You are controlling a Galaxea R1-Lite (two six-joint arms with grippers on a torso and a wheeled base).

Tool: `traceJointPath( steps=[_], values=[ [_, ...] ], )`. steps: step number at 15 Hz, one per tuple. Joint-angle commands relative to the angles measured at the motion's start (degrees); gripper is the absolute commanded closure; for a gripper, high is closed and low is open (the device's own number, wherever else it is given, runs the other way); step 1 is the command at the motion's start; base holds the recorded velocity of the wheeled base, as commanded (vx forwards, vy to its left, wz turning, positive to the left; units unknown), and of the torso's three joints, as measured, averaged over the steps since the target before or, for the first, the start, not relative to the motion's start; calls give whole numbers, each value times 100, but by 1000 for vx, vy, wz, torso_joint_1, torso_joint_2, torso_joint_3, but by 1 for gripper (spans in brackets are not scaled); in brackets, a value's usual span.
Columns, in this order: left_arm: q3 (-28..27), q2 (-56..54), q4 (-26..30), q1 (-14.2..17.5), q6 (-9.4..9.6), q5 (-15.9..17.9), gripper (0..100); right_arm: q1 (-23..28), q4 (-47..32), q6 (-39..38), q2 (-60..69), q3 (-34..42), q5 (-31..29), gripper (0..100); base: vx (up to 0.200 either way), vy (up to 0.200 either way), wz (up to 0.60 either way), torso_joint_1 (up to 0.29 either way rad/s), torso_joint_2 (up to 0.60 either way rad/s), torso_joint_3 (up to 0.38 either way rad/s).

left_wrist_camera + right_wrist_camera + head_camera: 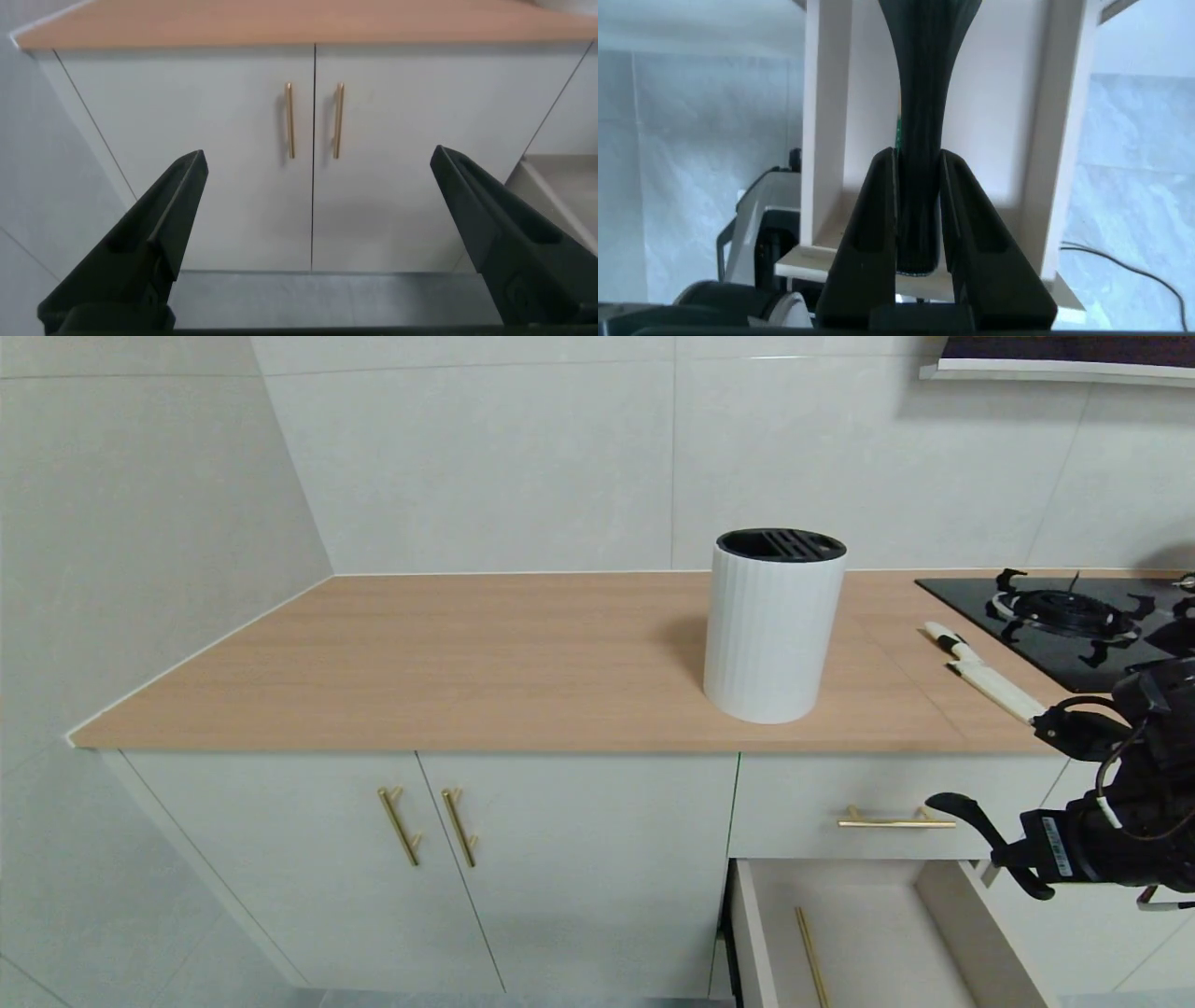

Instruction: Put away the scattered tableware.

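Take the white holder (773, 635) as your reference: one ribbed cylinder with a black slotted top, standing upright on the desk (467, 663).

1. Tableware on the desk: one item. The white knife (980, 674) lies flat to the right of the holder, near it but apart from it. It sits between the holder and the single black hob (1064, 616).

2. Tableware in a claw: one item. The right claw (920, 187) has its two fingers pressed together on the handle of the black utensil (924, 75), pinching it from both sides. Claw and utensil hang below and to the right of the holder, above the one open drawer (868, 924).

3. Inside the open drawer: one thin golden stick (810, 947) lies along the floor, on the side nearer the holder.

4. Directly under the desk edge, below and slightly right of the holder, you see one closed drawer (794, 803) with one golden bar handle (892, 819).

5. The left claw (318, 154) has its two fingers spread wide apart. It faces the two cabinet doors (224, 168) below and to the left of the holder. Each door carries one upright golden door handle (289, 121), two in all, side by side at the seam.
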State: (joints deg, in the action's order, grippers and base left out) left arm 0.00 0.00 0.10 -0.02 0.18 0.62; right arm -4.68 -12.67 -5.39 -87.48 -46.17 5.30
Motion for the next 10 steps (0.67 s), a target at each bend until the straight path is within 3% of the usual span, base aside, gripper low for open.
traceJointPath(
  steps=[1, 10],
  values=[
    [0, 0, -1, -6, -1, -1, 0, -6, 1, 3, -67, 20, 6, 100, 0, 0, 0, -178, 481, 310],
    [0, 0, -1, 2, -1, -1, 0, -24, 19, 11, -322, 37, 6, 100, 0, 0, 0, -150, 471, 321]
  ],
)
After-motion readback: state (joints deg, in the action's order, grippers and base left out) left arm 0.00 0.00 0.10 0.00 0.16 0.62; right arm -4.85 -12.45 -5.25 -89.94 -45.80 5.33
